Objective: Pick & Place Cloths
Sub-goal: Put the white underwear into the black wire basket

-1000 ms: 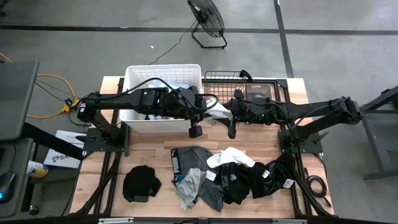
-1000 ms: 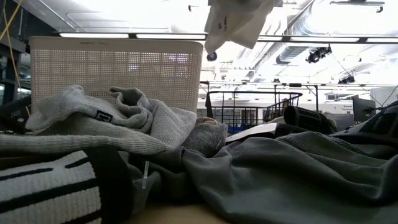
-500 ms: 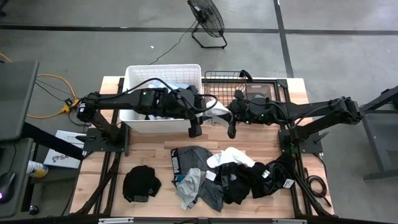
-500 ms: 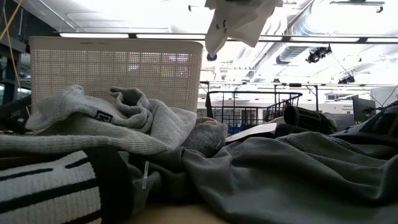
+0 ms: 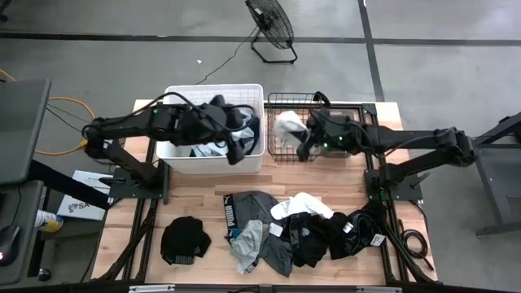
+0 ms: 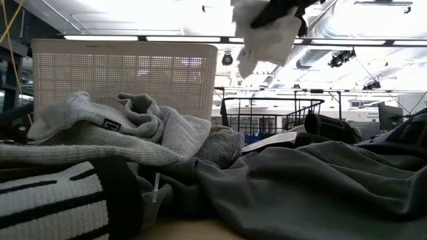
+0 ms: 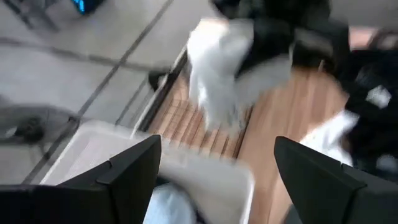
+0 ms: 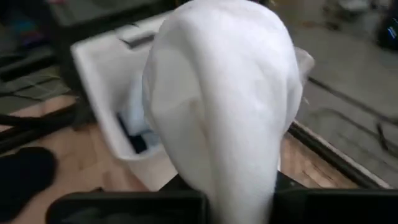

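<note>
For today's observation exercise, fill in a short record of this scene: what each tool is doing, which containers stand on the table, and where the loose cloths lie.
Right tool: shut on white cloth, raised over black wire basket
Left tool: open, empty, above white tub
Tub contents: some cloths, light blue among them
Loose cloths: heap of grey, black and white pieces on the table's near side
Separate item: black cloth lying apart from the heap, on the left arm's side

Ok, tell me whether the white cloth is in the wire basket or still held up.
Held up: the right pincer is shut on the white cloth, which hangs above the wire basket.
</note>
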### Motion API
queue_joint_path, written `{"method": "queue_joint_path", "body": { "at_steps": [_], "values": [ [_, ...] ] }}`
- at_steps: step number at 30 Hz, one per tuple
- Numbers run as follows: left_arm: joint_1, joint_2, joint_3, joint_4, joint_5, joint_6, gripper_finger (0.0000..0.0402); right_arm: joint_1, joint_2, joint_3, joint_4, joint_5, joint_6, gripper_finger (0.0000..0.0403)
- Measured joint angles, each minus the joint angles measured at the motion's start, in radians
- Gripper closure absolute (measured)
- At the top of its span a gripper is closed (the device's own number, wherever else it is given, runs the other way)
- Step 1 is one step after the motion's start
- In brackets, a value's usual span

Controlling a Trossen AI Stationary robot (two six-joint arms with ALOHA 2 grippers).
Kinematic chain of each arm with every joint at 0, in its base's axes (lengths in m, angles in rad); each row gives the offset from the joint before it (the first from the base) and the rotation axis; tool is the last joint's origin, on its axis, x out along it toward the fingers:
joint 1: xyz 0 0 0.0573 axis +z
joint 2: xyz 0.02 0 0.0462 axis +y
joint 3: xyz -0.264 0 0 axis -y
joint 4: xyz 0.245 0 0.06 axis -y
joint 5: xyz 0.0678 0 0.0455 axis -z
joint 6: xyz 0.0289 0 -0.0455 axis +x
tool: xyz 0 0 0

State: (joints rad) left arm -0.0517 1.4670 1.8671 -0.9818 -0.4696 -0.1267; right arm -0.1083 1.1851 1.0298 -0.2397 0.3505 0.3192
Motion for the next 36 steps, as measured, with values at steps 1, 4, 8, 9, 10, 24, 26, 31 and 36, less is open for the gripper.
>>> {"method": "queue_joint_path", "body": {
  "at_steps": [1, 4, 8, 9, 10, 24, 26, 31, 36],
  "values": [
    [0.0, -0.005, -0.001, -0.032, -0.006, -0.011, 0.0094, -0.024, 0.0, 0.0, -0.021, -0.001, 0.019, 0.0385],
    [0.0, -0.014, 0.0, -0.081, -0.012, -0.049, 0.0094, -0.095, 0.007, 0.0, -0.096, -0.001, 0.035, 0.0385],
    [-0.001, -0.02, 0.0, -0.126, -0.012, -0.087, 0.0094, -0.191, 0.019, 0.0, -0.184, -0.055, -0.043, 0.0385],
    [-0.001, -0.02, 0.0, -0.143, -0.011, -0.093, 0.0094, -0.213, 0.027, 0.0, -0.191, -0.078, -0.069, 0.0385],
    [-0.001, -0.02, 0.0, -0.151, -0.01, -0.1, 0.0094, -0.236, 0.035, 0.0, -0.197, -0.101, -0.095, 0.0385],
    [-0.001, -0.029, 0.0, -0.315, 0.054, -0.262, 0.0094, -0.406, 0.293, 0.0, -0.161, -0.312, -0.387, 0.0385],
    [-0.001, -0.028, 0.0, -0.346, 0.072, -0.287, 0.0094, -0.405, 0.327, 0.0, -0.148, -0.335, -0.425, 0.0385],
    [-0.025, -0.028, 0.0, -0.433, 0.133, -0.354, 0.0094, -0.405, 0.406, 0.0, -0.15, -0.326, -0.47, 0.0385],
    [-0.097, -0.029, 0.0, -0.529, 0.139, -0.438, 0.0094, -0.405, 0.451, 0.0, -0.143, -0.351, -0.501, 0.0382]
  ]
}}
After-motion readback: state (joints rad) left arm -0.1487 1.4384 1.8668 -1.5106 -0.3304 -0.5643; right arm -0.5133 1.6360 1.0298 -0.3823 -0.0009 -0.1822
